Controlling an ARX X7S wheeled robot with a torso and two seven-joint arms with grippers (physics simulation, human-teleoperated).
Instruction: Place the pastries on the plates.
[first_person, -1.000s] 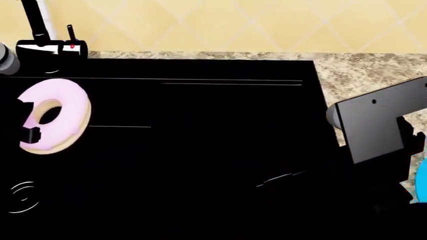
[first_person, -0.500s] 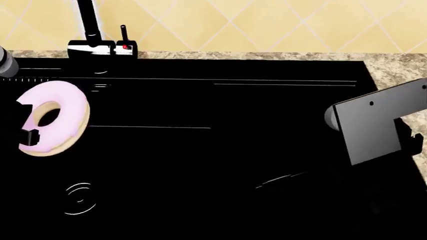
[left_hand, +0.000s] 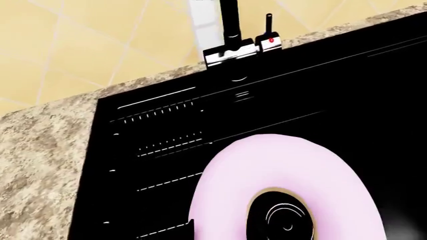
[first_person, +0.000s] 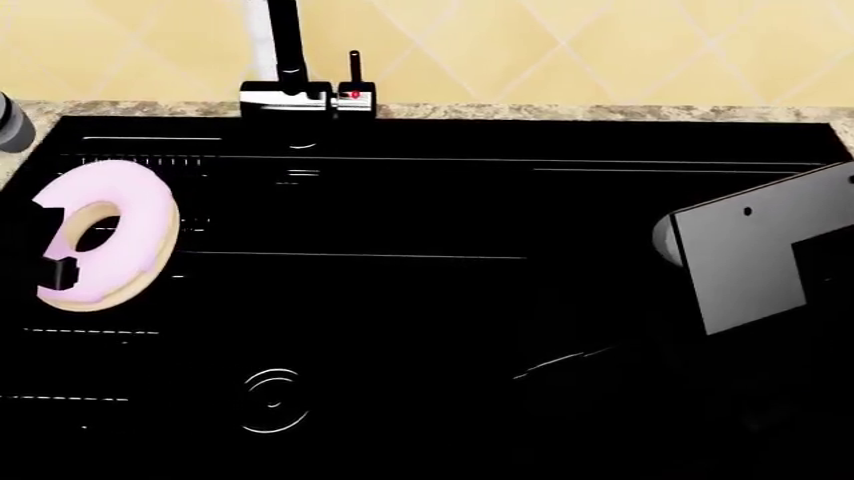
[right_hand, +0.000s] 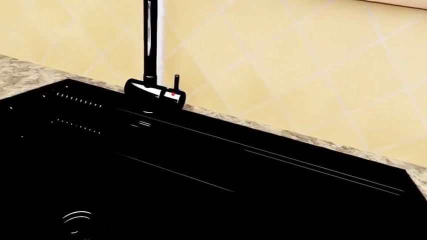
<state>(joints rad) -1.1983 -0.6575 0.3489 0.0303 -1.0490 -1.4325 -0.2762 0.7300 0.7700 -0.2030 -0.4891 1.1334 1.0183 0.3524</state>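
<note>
- Since prev frames: head view pans, faucet (first_person: 287, 60) & sink (first_person: 441, 300) slide right in frame; blue plate edge gone from view.
- Doughnut (first_person: 104, 236) clamped in left end effector (first_person: 51, 245), held on edge over sink's left side; left arm owns it.
- Pink icing, tan underside, hole clear.
- Right end effector: at right of head view, empty.
- No plates in view.

Your bench (first_person: 134, 108): speckled granite top under a yellow tiled wall. Set into it, a black sink (first_person: 441, 300) with a round drain (first_person: 274, 400), lying below your left claw (first_person: 51, 245). A black tap (first_person: 287, 60) stands on the bench's back edge, beyond that claw.
</note>
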